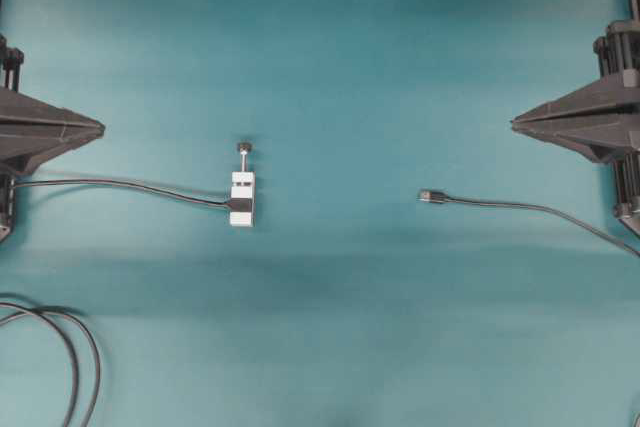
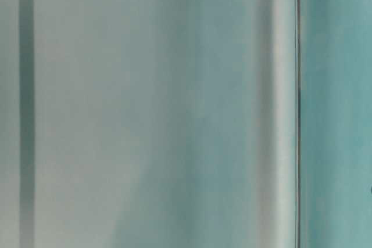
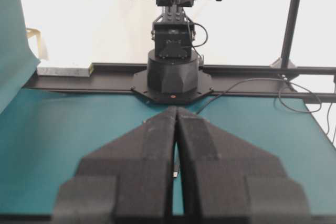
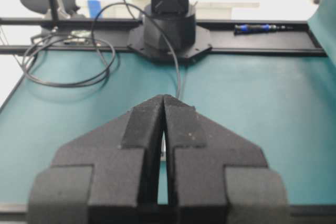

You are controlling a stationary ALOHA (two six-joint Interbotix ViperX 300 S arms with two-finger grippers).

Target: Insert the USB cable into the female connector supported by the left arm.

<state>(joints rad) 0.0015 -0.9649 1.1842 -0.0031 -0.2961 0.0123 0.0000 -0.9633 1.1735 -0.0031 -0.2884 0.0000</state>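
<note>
The female connector (image 1: 242, 199), a small white block with a black band and a screw knob, lies on the teal mat left of centre, its dark cable trailing left. The USB cable (image 1: 520, 209) lies right of centre, its plug (image 1: 431, 196) pointing left toward the block. A sliver of that plug (image 3: 175, 171) shows through the slit between the left fingers. My left gripper (image 1: 103, 129) hovers at the left edge, shut and empty, well clear of the block. Opposite it, my right gripper (image 1: 513, 124) is shut on nothing, above and right of the plug. Both wrist views show fingertips pressed together (image 3: 175, 109) (image 4: 164, 98).
A looped pair of dark cables (image 1: 70, 357) lies at the lower left of the mat. The right arm's base (image 3: 172, 72) and the left arm's base (image 4: 169, 24) stand on black rails at opposite ends. The table-level view is only blurred teal and grey.
</note>
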